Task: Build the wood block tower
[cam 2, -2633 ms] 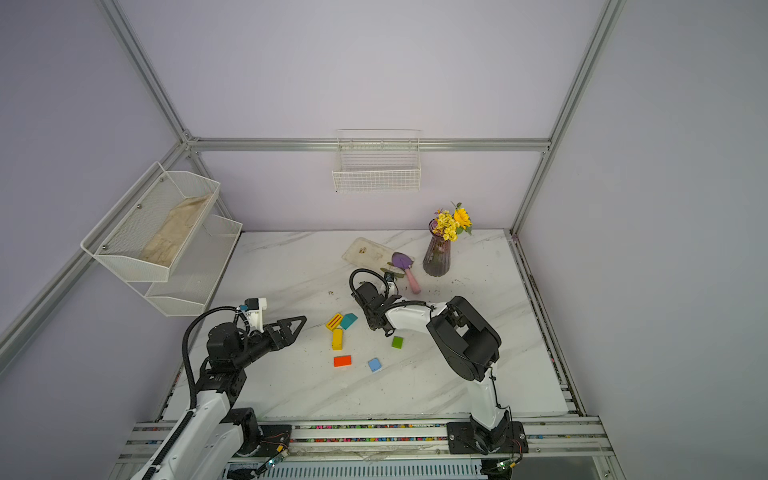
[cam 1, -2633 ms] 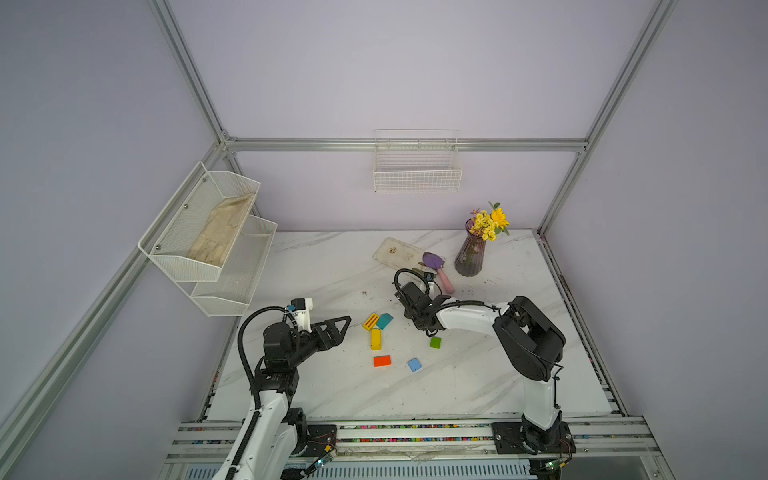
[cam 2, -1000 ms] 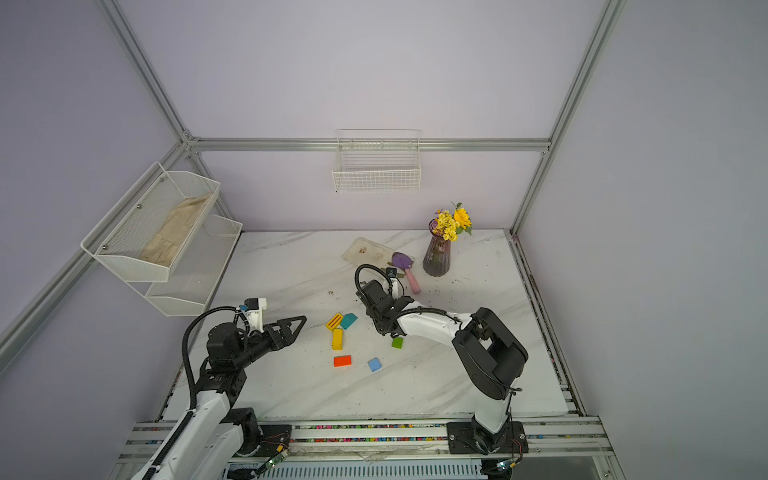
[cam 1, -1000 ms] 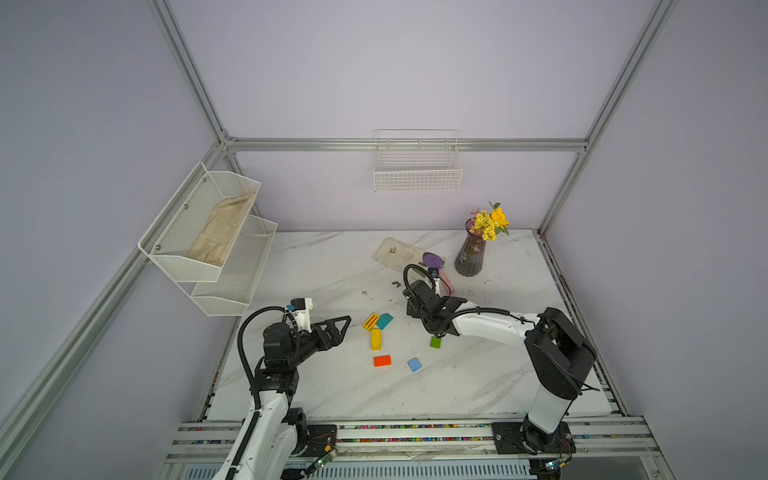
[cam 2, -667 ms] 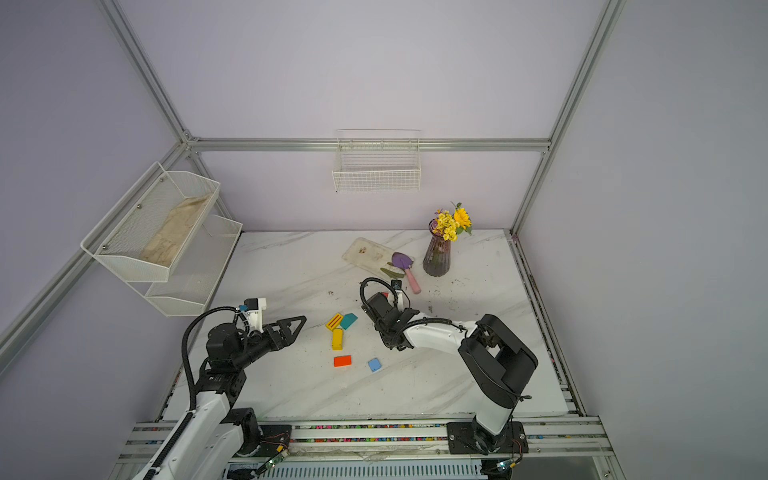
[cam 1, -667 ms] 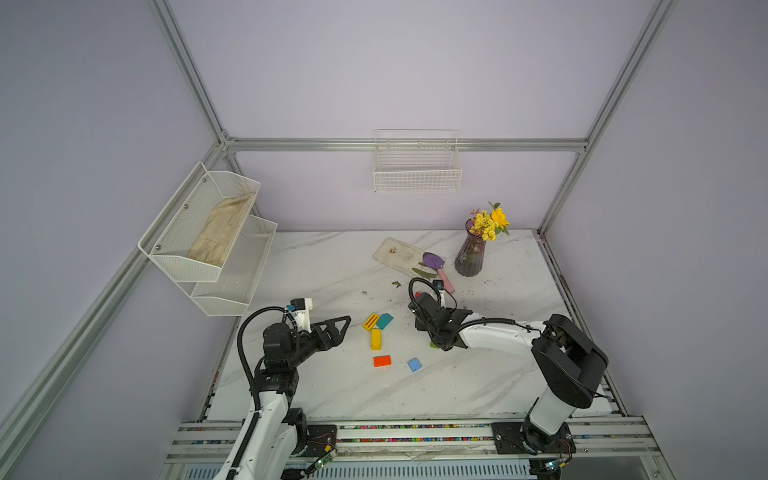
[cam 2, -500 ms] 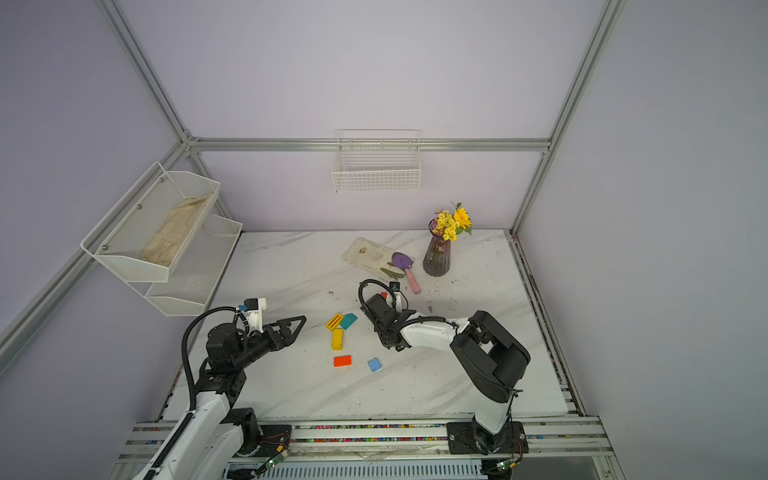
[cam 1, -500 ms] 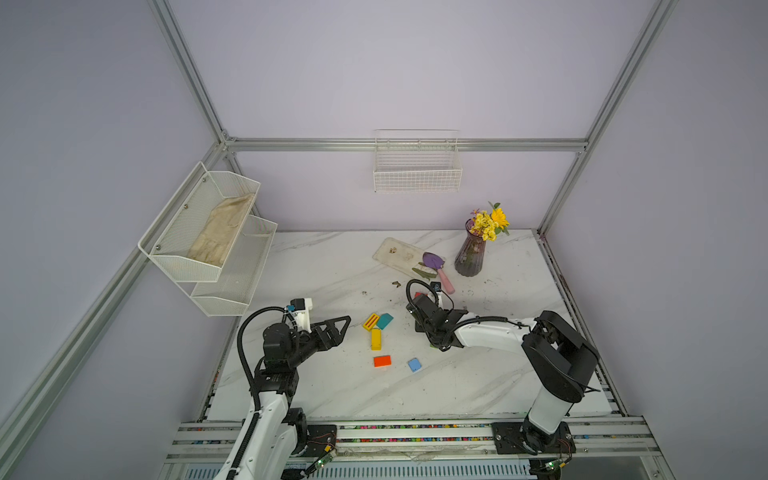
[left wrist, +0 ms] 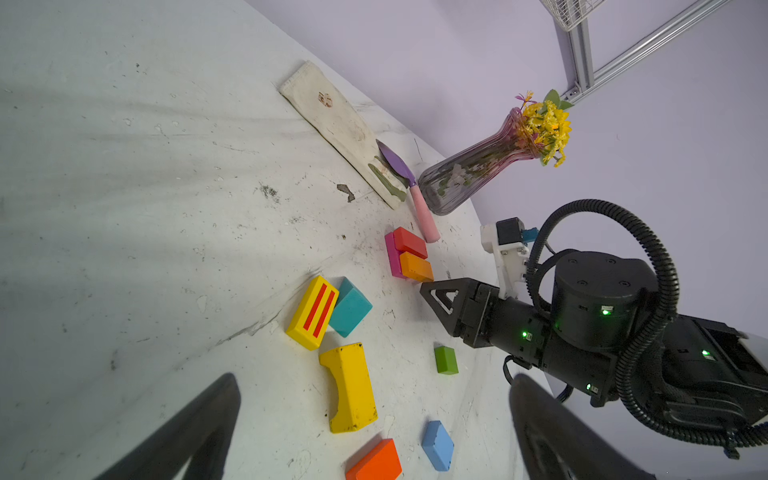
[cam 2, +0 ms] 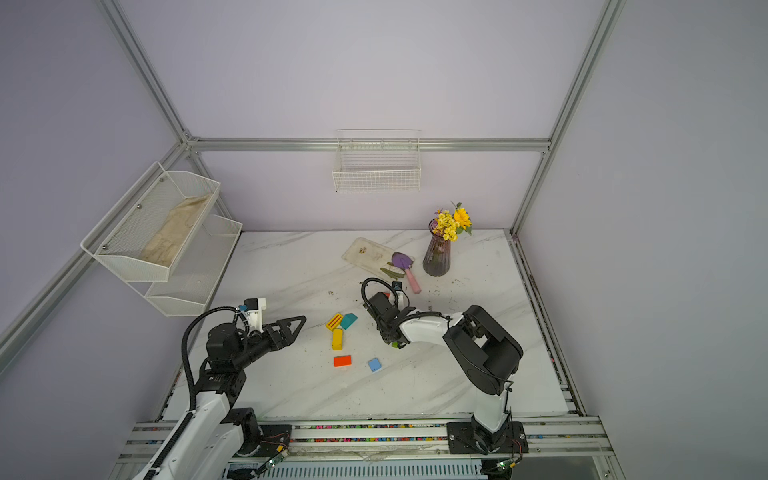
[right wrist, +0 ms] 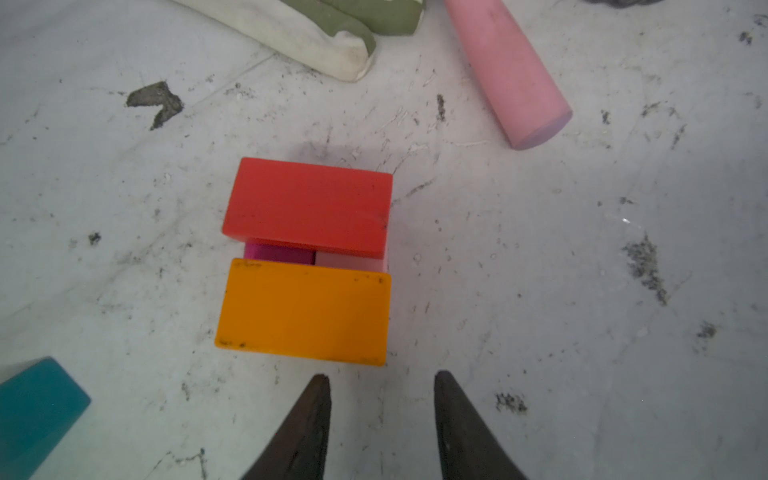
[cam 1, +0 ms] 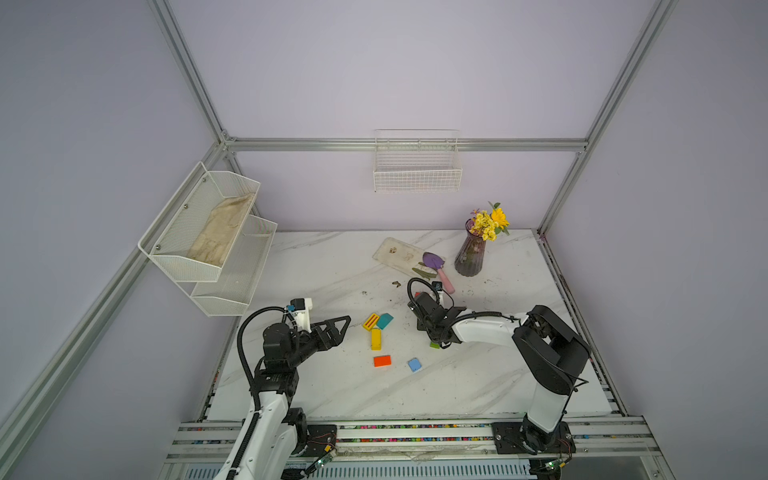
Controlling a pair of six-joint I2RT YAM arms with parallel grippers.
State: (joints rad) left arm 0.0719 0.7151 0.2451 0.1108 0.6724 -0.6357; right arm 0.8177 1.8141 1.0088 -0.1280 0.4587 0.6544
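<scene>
step: tower (right wrist: 307, 203) base stacked | right gripper (right wrist: 380, 384) part-open, empty, beside orange block (right wrist: 303, 309) | left gripper (left wrist: 374, 378) wide, empty | next: close right gripper, probably to push orange block into line

Counter (cam 1: 316, 266): white marble-look, smooth, dark-flecked. Red block (right wrist: 307, 203), orange block (right wrist: 303, 309): matt paint, scuffed edges. Vase (left wrist: 469, 174): translucent, ribbed, glossy. Wall basket (cam 1: 417, 172): white metal wire. Trowel handle (right wrist: 507, 70): matt pink.
</scene>
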